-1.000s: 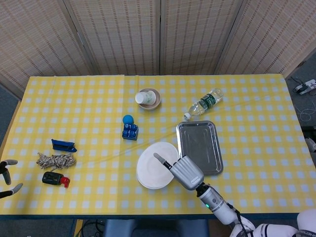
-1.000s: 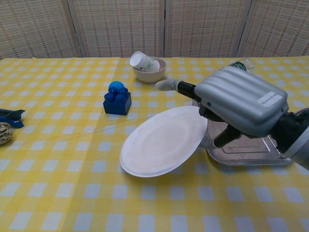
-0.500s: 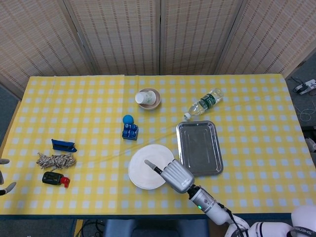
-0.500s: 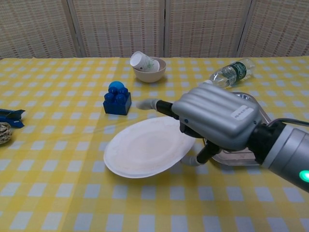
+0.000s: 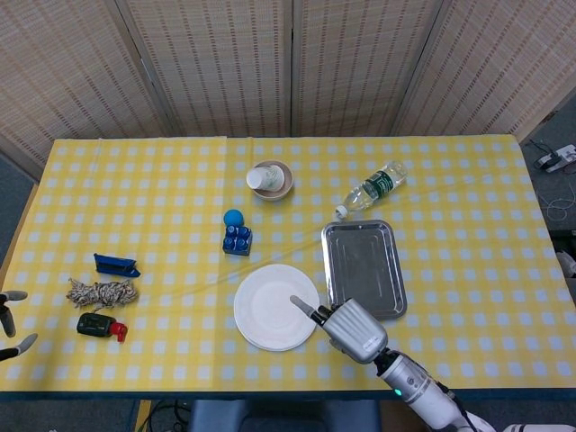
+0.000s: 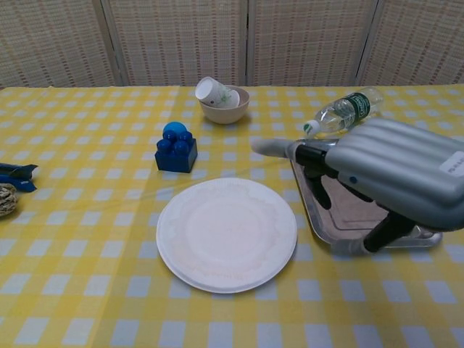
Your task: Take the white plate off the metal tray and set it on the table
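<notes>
Hand first: the right hand (image 6: 395, 177) hovers released, fingers apart and gripping nothing, just right of the white plate (image 6: 226, 233), partly above the metal tray (image 6: 325, 225). One finger (image 5: 301, 307) reaches out over the plate's right edge in the head view; whether it touches, I cannot tell. The plate itself lies flat on the yellow checked surface (image 6: 87, 217), just left of the tray and apart from it, so the job looks all but done. The tray is bare, nothing inside it.

The risk from here, as I judge it: a low sideways pull-back could let those outstretched fingers catch the plate's rim and drag or tip it, or knock the tray; lifting clear first would avoid that.

Beyond the plate, a blue toy block (image 6: 176, 150) stands behind it, and further back a bowl (image 6: 225, 106) holds a tipped paper cup (image 6: 212, 90). Behind the tray lies a water bottle (image 6: 342, 111) on its side. Far left of the plate, at the surface's edge, the left hand (image 5: 11, 321) shows only splayed fingertips, nothing between them.
</notes>
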{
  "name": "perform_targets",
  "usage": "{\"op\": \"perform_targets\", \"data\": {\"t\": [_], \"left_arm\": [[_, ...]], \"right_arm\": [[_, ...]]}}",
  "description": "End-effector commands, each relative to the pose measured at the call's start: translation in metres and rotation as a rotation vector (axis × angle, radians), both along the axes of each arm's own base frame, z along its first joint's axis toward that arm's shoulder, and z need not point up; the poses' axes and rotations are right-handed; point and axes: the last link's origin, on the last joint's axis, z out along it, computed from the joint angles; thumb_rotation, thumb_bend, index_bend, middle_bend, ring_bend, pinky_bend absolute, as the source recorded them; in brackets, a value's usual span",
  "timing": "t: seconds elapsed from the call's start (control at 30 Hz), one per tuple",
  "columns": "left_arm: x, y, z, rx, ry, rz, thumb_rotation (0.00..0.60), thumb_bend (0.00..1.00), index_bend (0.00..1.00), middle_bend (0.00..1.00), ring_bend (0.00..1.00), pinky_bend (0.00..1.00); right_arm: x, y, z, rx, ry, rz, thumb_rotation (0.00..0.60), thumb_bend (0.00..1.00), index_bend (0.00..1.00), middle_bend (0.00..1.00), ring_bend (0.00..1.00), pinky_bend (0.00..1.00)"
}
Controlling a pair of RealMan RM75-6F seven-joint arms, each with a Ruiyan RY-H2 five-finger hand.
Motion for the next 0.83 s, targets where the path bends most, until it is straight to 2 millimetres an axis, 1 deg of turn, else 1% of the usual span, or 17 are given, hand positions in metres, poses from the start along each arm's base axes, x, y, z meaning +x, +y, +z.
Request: {"op": "perform_targets", "data": {"t": [0.03, 0.1, 0.17, 0.27, 0.33, 0.43, 0.5, 0.63, 0.83], "left_arm": [[0.004, -0.002, -0.005, -0.011, -0.006, -0.028, 0.6, 0.16, 0.41, 0.66, 0.42, 0.5], [0.006, -0.002, -0.007, -0.01, 0.002, -0.05, 0.6, 0.16, 0.41, 0.66, 0.42, 0.5], [0.01, -0.002, -0.011, -0.007, -0.002, -0.079, 0.6, 0.16, 0.41, 0.66, 0.42, 0.5], [0.015, -0.004, -0.016, -0.007, -0.004, -0.147, 0.6, 0.16, 0.42, 0.66, 0.42, 0.5], [0.019, -0.006, -0.021, -0.02, 0.001, -0.187, 0.6, 0.16, 0.43, 0.66, 0.42, 0.51], [0.022, -0.009, -0.03, -0.047, 0.011, -0.225, 0.6, 0.16, 0.44, 0.66, 0.42, 0.51], [0.024, -0.01, -0.035, -0.062, 0.022, -0.238, 0.6, 0.16, 0.44, 0.66, 0.42, 0.51], [0.025, -0.011, -0.045, -0.077, 0.045, -0.242, 0.6, 0.16, 0.44, 0.66, 0.42, 0.51], [0.021, -0.008, -0.047, -0.063, 0.056, -0.221, 0.6, 0.16, 0.44, 0.66, 0.42, 0.51]], "right_arm": [[-0.031, 0.005, 0.036, -0.16, 0.017, -0.066, 0.6, 0.0, 0.08, 0.41, 0.55, 0.7], [-0.044, 0.008, 0.049, -0.193, 0.013, -0.108, 0.6, 0.0, 0.08, 0.37, 0.48, 0.62], [-0.06, 0.012, 0.065, -0.23, 0.019, -0.168, 0.6, 0.0, 0.08, 0.35, 0.42, 0.54], [-0.081, 0.02, 0.087, -0.293, 0.019, -0.256, 0.6, 0.0, 0.1, 0.34, 0.36, 0.46], [-0.097, 0.025, 0.1, -0.335, 0.008, -0.322, 0.6, 0.0, 0.15, 0.34, 0.35, 0.44], [-0.119, 0.03, 0.116, -0.392, 0.003, -0.418, 0.6, 0.0, 0.19, 0.34, 0.35, 0.44], [-0.129, 0.032, 0.123, -0.414, -0.018, -0.461, 0.6, 0.0, 0.22, 0.34, 0.35, 0.44], [-0.145, 0.034, 0.136, -0.439, -0.078, -0.514, 0.6, 0.0, 0.24, 0.34, 0.35, 0.44], [-0.158, 0.035, 0.144, -0.426, -0.125, -0.528, 0.6, 0.0, 0.25, 0.34, 0.35, 0.44]]}}
